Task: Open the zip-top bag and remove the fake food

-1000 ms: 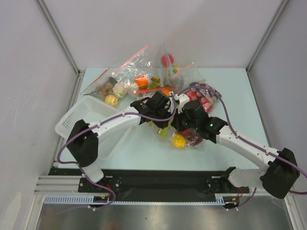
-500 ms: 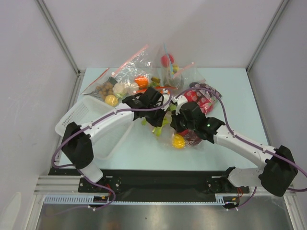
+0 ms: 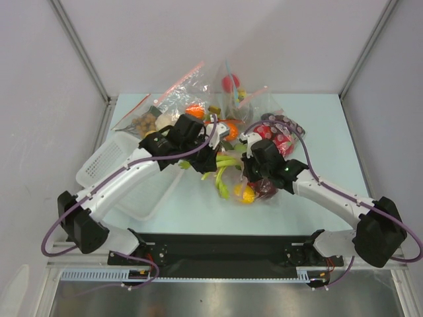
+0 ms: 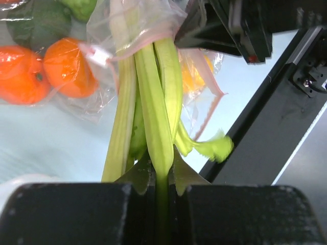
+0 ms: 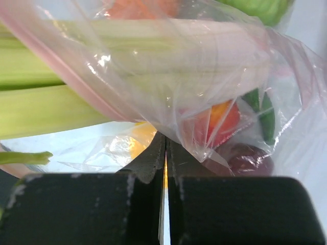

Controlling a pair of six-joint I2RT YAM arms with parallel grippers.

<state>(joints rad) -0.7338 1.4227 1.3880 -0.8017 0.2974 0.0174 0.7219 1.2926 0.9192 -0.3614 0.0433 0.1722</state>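
Note:
My left gripper point(image 3: 200, 153) point(image 4: 159, 176) is shut on the green leaves of the leek point(image 4: 153, 117) point(image 3: 221, 166). The leek's white end still sits in the mouth of the zip-top bag point(image 4: 145, 20) point(image 3: 259, 190), past its pale pink strip point(image 5: 76, 84). My right gripper point(image 3: 251, 173) point(image 5: 164, 155) is shut on a fold of the bag's clear plastic point(image 5: 214, 102). A yellow lemon point(image 3: 244, 193) point(image 5: 145, 135), a dark red apple point(image 3: 268, 189) point(image 5: 250, 159) and an orange-red piece point(image 5: 225, 120) lie inside the bag.
A white basket point(image 3: 106, 165) lies under the left arm. Other clear bags sit at the back: brown balls point(image 3: 142, 122), oranges point(image 3: 195, 111) point(image 4: 46, 76), a red ball point(image 3: 230, 82), purple grapes point(image 3: 285, 132). The black base rail point(image 3: 225, 247) runs along the front.
My left gripper has moved left and back with the leek's leaves in it, and more of the leek now shows outside the bag. My right gripper has kept its hold on the bag, barely moving.

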